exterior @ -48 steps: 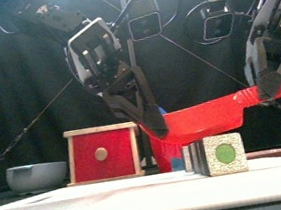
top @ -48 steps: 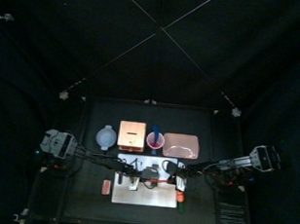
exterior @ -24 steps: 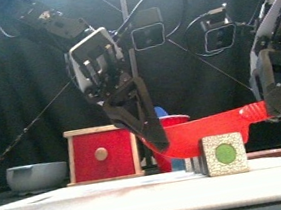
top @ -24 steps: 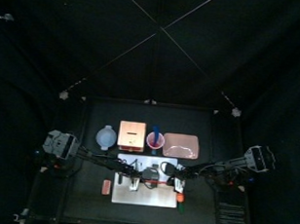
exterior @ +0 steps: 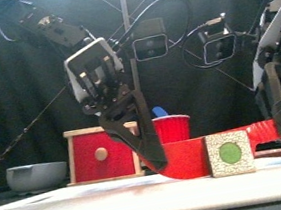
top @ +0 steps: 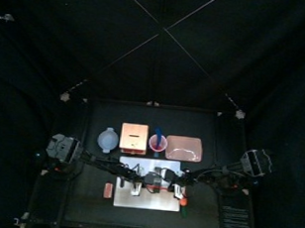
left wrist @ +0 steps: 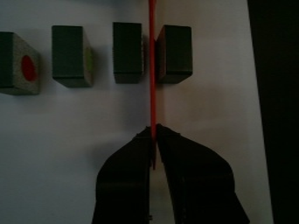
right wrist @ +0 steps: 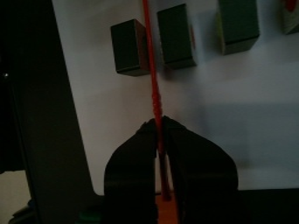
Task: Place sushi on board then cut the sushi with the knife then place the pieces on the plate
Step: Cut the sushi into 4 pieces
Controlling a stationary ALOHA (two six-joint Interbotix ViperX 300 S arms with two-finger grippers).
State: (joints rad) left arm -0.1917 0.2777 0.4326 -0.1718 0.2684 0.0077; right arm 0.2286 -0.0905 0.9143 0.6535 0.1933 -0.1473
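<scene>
Left wrist view: one gap in hand, so press level and straight

Both my grippers are clamped on the red knife point(exterior: 185, 155). The left gripper point(left wrist: 153, 131) pinches the blade end, jaws almost together with only the thin blade between them. The right gripper point(right wrist: 158, 122) grips the handle end the same way. The sushi point(left wrist: 126, 52) lies on the white cutting board point(left wrist: 70, 140) as a row of dark green blocks. The blade stands edge-on between the end block and its neighbour, and the front view shows it low, at board level.

To do this cut well, I judge both ends should go down together, with the blade upright and square to the row. Any sideways drag would shove blocks along the board. After that, lift straight up.

The row's long axis seems to run front to back, with its pale end face and green centre toward the table's front. The knife lies across the row, left to right and about level.
</scene>
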